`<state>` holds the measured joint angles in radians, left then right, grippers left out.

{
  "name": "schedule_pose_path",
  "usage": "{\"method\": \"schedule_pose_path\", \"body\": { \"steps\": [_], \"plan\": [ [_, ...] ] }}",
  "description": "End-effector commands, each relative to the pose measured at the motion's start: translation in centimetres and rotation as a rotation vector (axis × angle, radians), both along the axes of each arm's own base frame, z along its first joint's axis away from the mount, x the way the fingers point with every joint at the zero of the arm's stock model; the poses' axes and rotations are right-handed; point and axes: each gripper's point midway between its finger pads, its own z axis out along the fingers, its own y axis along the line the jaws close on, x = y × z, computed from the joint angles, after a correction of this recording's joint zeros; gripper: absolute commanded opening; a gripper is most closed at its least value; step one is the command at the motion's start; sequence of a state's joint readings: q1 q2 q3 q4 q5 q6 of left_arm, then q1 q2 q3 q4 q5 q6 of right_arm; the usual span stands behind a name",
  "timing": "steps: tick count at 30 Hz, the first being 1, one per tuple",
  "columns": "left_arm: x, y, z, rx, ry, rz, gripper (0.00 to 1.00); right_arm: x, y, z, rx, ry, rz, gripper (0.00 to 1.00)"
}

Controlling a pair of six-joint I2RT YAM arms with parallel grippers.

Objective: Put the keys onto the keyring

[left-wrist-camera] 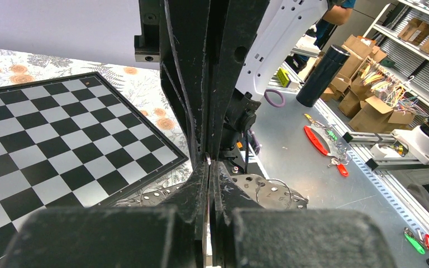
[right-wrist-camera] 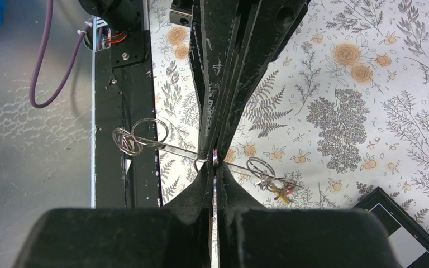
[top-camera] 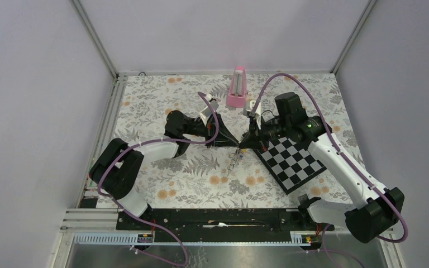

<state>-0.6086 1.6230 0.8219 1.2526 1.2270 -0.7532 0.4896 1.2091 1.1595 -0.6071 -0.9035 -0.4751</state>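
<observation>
The left pincer [left-wrist-camera: 208, 167] is clenching. Its tips are pressing nose to nose against those of the right pincer [right-wrist-camera: 215, 166], which is also clenching. Both seem to be gripping the keyring [right-wrist-camera: 176, 149] at one tiny spot above the table [top-camera: 201, 184].

That shared spot is where I judge the trouble to be lying. Two sets of fingers are holding one flat metal plate, so a small pull from either arm is likely to be tugging the metal out of the other's hold and dropping the whole bunch. The tips are also crowding each other, so any move to open a ring is risking a clash of fingers. The loose ends are hanging free and are liable to be swinging and snagging.

In the right wrist view, two linked rings are sticking out on the picture's left of the pinch and a flat metal plate, seen edge-on, is running through it. Another ring with a small red-and-yellow piece [right-wrist-camera: 282, 194] is trailing to the right, toward the chessboard [top-camera: 293, 162]. From above, the bunch is dangling just below the meeting tips. The keys are proving too small to tell apart, and no blue head is showing.
</observation>
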Motion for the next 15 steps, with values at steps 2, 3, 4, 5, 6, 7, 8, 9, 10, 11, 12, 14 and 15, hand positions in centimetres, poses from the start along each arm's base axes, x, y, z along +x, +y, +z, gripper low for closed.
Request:
{"method": "schedule_pose_path", "body": {
  "steps": [2, 3, 4, 5, 6, 7, 8, 9, 10, 11, 12, 14, 15],
  "plan": [
    [-0.7, 0.5, 2.2, -0.070, -0.098, 0.008, 0.00, 0.5, 0.1, 0.7, 0.012, -0.039, 0.002, 0.00],
    [-0.7, 0.6, 2.1, -0.066, -0.102, 0.003, 0.00, 0.5, -0.1, 0.7, 0.006, -0.045, -0.003, 0.00],
    [-0.7, 0.6, 2.0, -0.060, -0.107, -0.001, 0.00, 0.6, -0.2, 0.7, -0.003, -0.050, -0.007, 0.00],
    [-0.7, 0.6, 1.9, -0.054, -0.121, -0.005, 0.00, 0.7, -0.3, 0.6, -0.014, -0.051, -0.011, 0.00],
    [-0.6, 0.6, 1.9, -0.048, -0.134, -0.009, 0.02, 0.8, -0.4, 0.6, -0.027, -0.057, -0.019, 0.00],
    [-0.5, 0.6, 1.7, -0.038, -0.148, -0.009, 0.07, 0.9, -0.5, 0.5, -0.042, -0.057, -0.025, 0.00],
    [-0.2, 0.5, 1.5, -0.024, -0.163, -0.005, 0.13, 0.8, -0.7, 0.3, -0.065, -0.049, -0.029, 0.00],
    [0.1, 0.4, 1.4, -0.010, -0.180, 0.003, 0.18, 0.9, -0.8, 0.1, -0.087, -0.051, -0.032, 0.00],
    [0.7, 0.2, 1.4, 0.007, -0.209, 0.018, 0.23, 0.8, -0.8, -0.1, -0.111, -0.052, -0.029, 0.00],
    [1.1, 0.0, 1.1, 0.036, -0.218, 0.031, 0.27, 0.7, -0.9, -0.3, -0.132, -0.052, -0.030, 0.00],
    [1.6, -0.1, 0.9, 0.057, -0.233, 0.038, 0.30, 0.7, -0.9, -0.5, -0.151, -0.050, -0.030, 0.00],
    [2.0, -0.2, 0.5, 0.087, -0.247, 0.042, 0.34, 0.6, -1.0, -0.8, -0.179, -0.043, -0.032, 0.00],
    [2.1, -0.2, 0.3, 0.094, -0.254, 0.045, 0.36, 0.6, -1.1, -0.9, -0.192, -0.041, -0.033, 0.00]
  ]
}}
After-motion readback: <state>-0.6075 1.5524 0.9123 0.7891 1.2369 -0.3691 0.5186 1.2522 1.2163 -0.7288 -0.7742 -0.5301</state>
